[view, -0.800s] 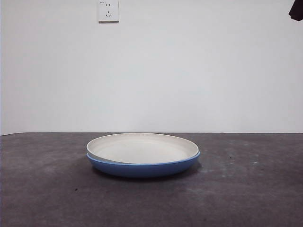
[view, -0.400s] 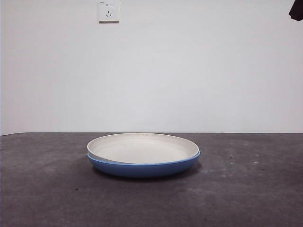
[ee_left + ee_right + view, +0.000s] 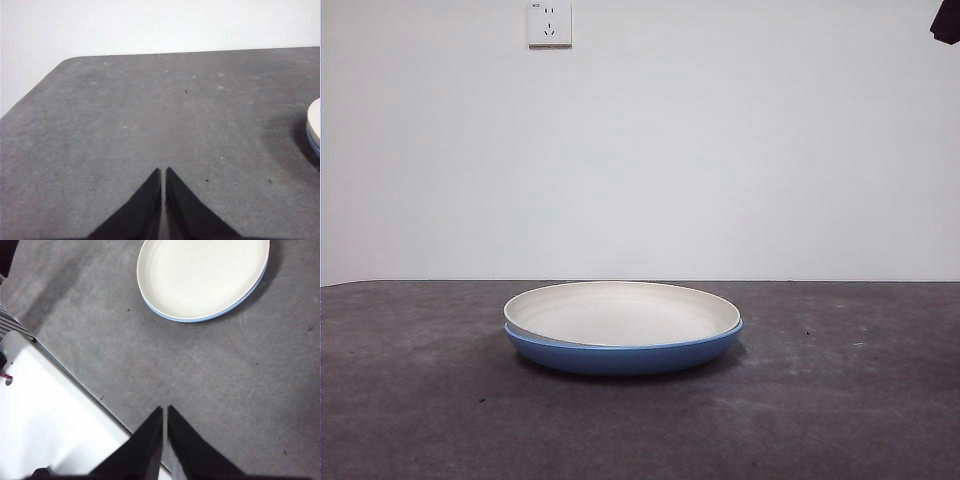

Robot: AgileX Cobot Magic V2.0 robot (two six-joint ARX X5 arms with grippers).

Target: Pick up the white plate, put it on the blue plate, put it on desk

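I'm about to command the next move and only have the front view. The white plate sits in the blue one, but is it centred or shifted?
Observer: From the right wrist view, the white plate sits nested but slightly off-centre: a thin crescent of the blue plate shows along one side only.
Operator: Where is the right gripper?
Observer: The right gripper hangs above the bare desk, apart from the plates, jaws shut.
Operator: And the left one?
Observer: The left gripper is also shut and holds nothing; its view catches the plates' edge only at the frame's side.
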